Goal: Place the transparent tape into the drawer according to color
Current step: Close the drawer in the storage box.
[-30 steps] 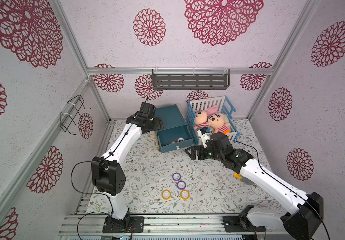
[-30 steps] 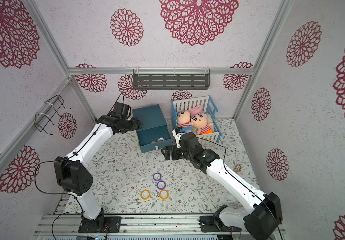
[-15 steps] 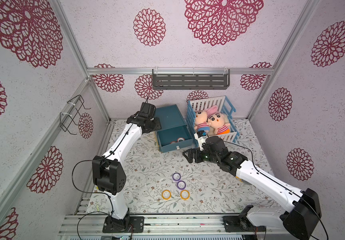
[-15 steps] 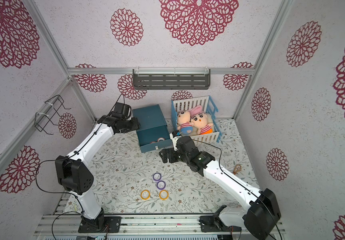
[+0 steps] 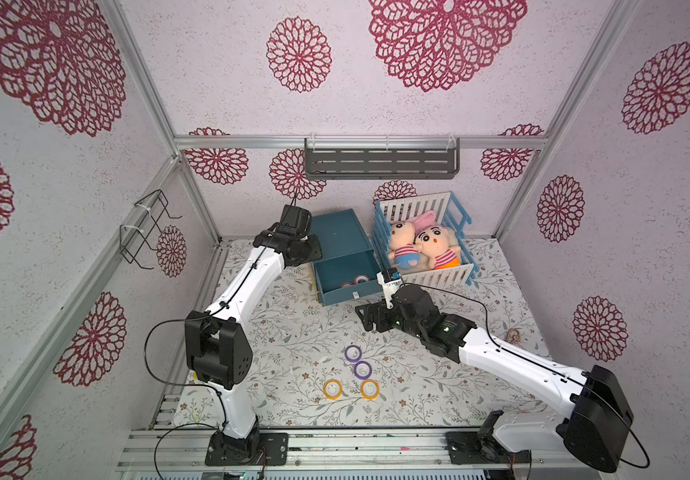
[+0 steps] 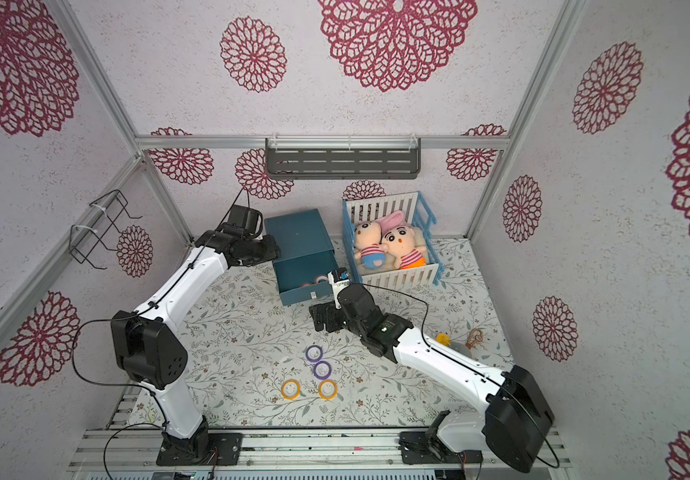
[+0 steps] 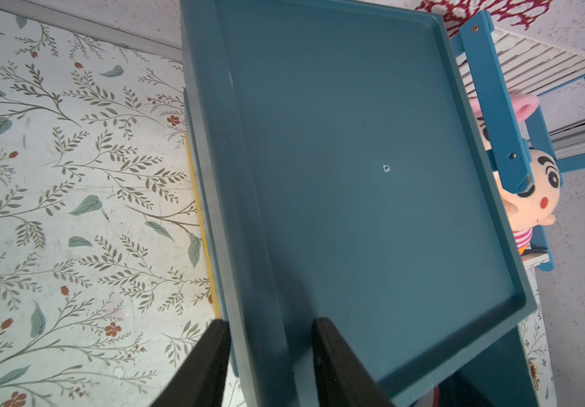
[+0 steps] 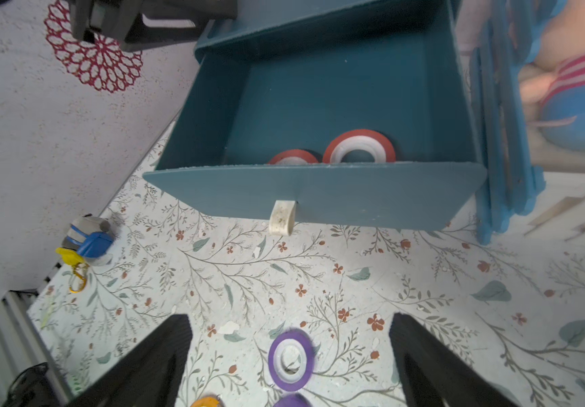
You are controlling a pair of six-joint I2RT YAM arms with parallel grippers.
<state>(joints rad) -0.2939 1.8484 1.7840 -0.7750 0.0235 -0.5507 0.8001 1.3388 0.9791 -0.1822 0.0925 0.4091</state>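
The left arm's black fingers [image 7: 206, 363] stand narrowed astride the side wall of the teal box-shaped drawer cabinet [image 7: 372, 176]. They seem to press it from both sides, so the cabinet is braced only by a thin edge. The right arm's fingers [image 8: 160, 352] are spread wide and hold nothing. They hang over the floral-patterned table [image 5: 293, 332] just in front of the pulled-out teal drawer [image 8: 319, 190], with one purple-rimmed clear tape roll [image 8: 290, 359] lying on the table between them. A second purple-rimmed roll [image 5: 362, 369] lies just beside it, and two orange-yellow-rimmed rolls [image 5: 332, 389] sit near. Two red-rimmed rolls [image 8: 359, 149] lie inside the open drawer, against its front wall.

The likeliest slip is a colour mix-up. The only open drawer holds red, so a purple roll dropped there would be wrongly sorted. Which drawer is meant for purple cannot be told.

The roll is flat and thin, so descending fingers could skid off its rim or shove it into its neighbour.

Working a drawer by its small white tab [image 8: 282, 216] could drag the cabinet if the left hold slips. That would knock it into the blue-and-white slatted toy crib [image 5: 414, 208] just beside it.
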